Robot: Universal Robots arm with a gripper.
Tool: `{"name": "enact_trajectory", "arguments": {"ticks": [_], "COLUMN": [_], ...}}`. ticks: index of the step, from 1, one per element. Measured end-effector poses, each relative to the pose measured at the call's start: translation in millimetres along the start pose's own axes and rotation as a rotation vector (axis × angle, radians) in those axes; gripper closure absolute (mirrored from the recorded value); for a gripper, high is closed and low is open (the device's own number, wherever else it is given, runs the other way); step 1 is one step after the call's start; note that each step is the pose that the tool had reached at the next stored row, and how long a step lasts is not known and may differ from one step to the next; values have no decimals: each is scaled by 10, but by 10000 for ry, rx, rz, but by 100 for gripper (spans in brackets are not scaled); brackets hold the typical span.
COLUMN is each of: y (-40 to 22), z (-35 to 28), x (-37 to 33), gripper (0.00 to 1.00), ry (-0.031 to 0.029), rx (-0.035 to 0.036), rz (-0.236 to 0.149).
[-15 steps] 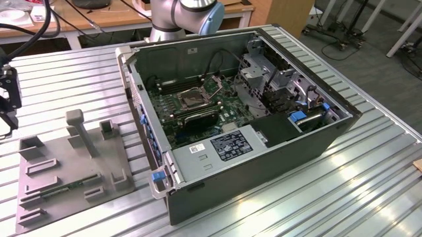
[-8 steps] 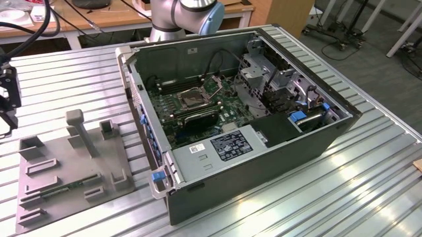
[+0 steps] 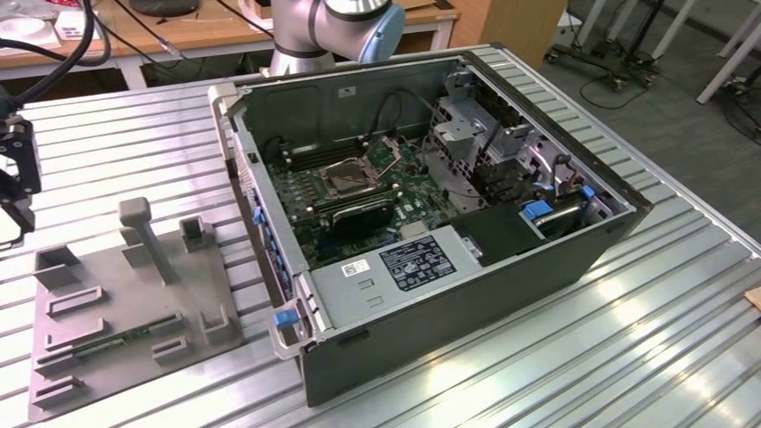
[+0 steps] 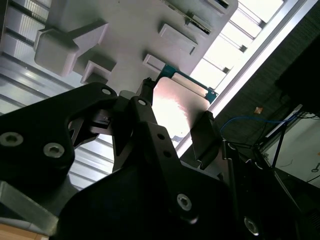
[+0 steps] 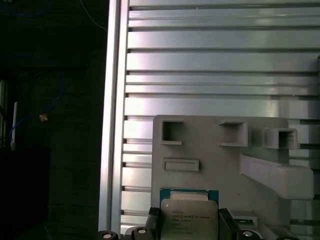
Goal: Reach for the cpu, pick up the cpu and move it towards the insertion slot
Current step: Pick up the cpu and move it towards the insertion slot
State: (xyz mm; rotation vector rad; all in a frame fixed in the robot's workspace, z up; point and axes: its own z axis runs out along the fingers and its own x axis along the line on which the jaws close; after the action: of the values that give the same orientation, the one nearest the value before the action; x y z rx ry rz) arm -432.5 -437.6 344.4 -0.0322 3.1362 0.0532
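The gripper (image 5: 189,226) is closed on the cpu (image 5: 189,214). In both wrist views a black finger (image 4: 204,135) presses on each of two opposite edges of the chip, so the chip sits right between the fingertips. In the first wrist view its silvery top faces the camera, and a thin green border shows along one edge. In the second wrist view the pale face of the cpu shines brightly, and one green corner stands out past the fingers.

Behind the chip lies the gray plate (image 5: 210,150) with its raised holders (image 5: 172,132). Whether the chip touches the plate, I cannot tell.

In the exterior view the gripper (image 3: 12,192) is at the exterior view's left edge, above the slatted table (image 3: 143,125) and just beside the plate. The slot (image 3: 348,181) lies on the board (image 3: 405,209) inside the open case (image 3: 476,303), toward the exterior view's right and well apart from the gripper and its chip.
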Motion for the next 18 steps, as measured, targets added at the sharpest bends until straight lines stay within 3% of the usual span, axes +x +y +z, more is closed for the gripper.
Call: {"name": "enact_trajectory", "arguments": {"ticks": [18], "y": [-1], "z": [0], "x": [-49], "gripper": [46], "ry": [1], "rx": [0], "rz": [0]}}
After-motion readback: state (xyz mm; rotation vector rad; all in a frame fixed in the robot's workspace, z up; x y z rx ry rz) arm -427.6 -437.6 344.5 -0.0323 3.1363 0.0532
